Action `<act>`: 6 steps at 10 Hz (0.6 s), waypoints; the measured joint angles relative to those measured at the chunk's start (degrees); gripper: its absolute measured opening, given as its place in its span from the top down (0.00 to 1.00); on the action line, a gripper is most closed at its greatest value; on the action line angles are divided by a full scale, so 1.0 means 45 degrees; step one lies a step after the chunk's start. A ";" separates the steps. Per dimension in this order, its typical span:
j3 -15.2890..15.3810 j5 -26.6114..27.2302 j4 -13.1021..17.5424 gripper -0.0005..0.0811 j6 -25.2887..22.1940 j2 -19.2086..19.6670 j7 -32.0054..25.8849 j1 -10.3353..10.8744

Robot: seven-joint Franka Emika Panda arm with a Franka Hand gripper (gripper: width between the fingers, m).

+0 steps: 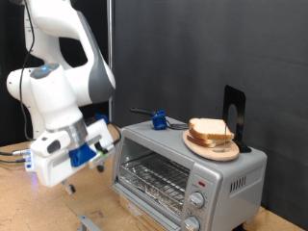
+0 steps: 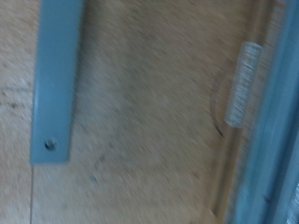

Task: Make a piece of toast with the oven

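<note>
Toast-making has barely begun, judging by how things lie. The bread slices (image 1: 213, 133) sit stacked on a round wooden plate (image 1: 199, 146) on top of the oven (image 1: 189, 173), toward the exterior view's right; no single slice has been separated from the stack, and none lies on the wire rack (image 1: 154, 180) visible through the open front. The door is open, folded down. The round knobs (image 1: 196, 200) run down the oven's front right side; their settings are too small to read.

The hand (image 1: 69, 185) hangs beside the oven, on the exterior view's left, well above the tabletop (image 1: 38, 207) and apart from the bread. Nothing shows between its fingers, and they are spread wide apart. The wrist view shows only the wood-grain tabletop, the open oven door's handle above it, and a blurred metal edge with a small lettered label (image 2: 242, 85), at the oven's door.

A small blue-handled object (image 1: 157, 120) also rests on the oven's top, behind the plate's left side, and a black upright stand (image 1: 234, 117) rises behind the bread.

So every stage seems to remain: loading a slice, closing up, and setting the knobs.
</note>
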 joint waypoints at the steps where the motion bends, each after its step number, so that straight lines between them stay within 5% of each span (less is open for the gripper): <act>1: -0.0097 0.0499 -0.0153 0.00 -0.0324 -0.0613 -0.0004 -0.0013; 6: -0.0236 -0.0563 -0.0892 0.00 -0.2426 -0.3770 0.1697 -0.0481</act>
